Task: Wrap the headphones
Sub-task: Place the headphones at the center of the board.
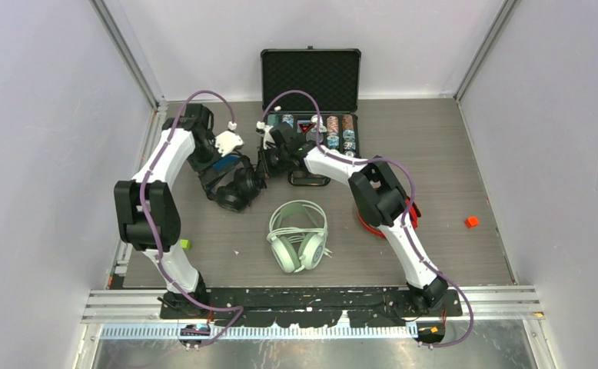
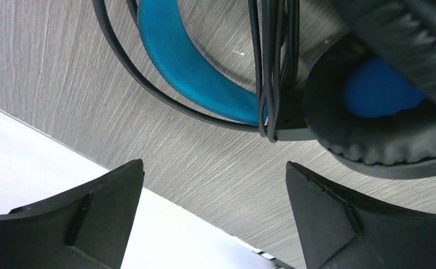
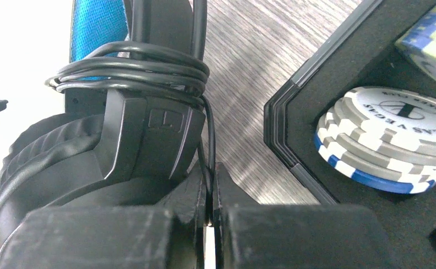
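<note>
At the back of the surface point(image 1: 450, 177), beside the open case point(image 1: 310, 81): risk of wound coils slipping off the black headphones point(image 1: 230, 188) with any tug on the pinched cable point(image 3: 131, 70). Left jaws wide, blue headband point(image 2: 188, 61) just beyond them, untouched. Right jaws clamped thin on one cable strand.

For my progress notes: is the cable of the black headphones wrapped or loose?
Mostly wrapped: the cable coils around the black headphones; the right gripper pinches one strand.
</note>
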